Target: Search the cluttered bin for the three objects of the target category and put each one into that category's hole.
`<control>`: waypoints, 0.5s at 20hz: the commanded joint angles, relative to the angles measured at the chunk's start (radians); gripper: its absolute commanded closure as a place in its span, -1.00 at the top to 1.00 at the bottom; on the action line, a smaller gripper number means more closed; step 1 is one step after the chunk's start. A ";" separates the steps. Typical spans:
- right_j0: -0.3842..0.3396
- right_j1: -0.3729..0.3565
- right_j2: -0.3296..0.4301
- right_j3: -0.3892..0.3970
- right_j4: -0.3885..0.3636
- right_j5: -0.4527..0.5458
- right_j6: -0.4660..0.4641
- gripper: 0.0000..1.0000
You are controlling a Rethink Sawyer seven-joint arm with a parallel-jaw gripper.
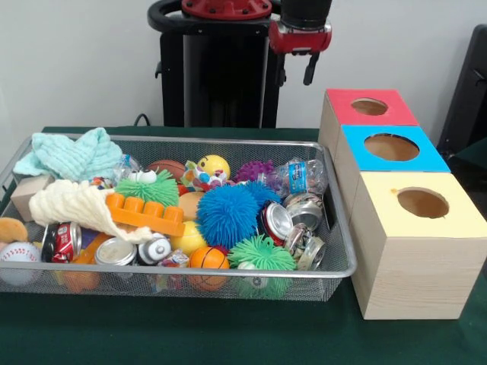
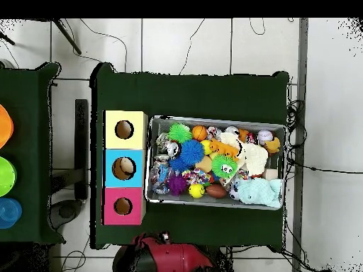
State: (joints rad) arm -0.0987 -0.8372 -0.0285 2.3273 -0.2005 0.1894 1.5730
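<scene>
Gripper [image 1: 297, 74]: top centre of front view, raised clear of the table, fingers apart, grasping nothing.
Bottle [image 1: 303, 176]: blue-banded, lying in bin [image 1: 346, 247], upper right corner.
Red-panelled hole [image 1: 369, 106]: right, farthest box.

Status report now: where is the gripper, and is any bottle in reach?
Gripper raised behind bin, jaws open, empty. Blue-label bottle at bin's far corner, nearest red hole. Purple spiky ball lies beside it.

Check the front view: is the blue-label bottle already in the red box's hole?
No, the blue-label bottle lies in the bin, at the corner nearest the red box.
</scene>
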 commanded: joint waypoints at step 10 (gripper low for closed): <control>-0.028 0.193 0.053 -0.150 -0.187 -0.209 0.086 1.00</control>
State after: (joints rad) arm -0.1049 -0.7137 -0.0265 2.3192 -0.3290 0.1001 1.5730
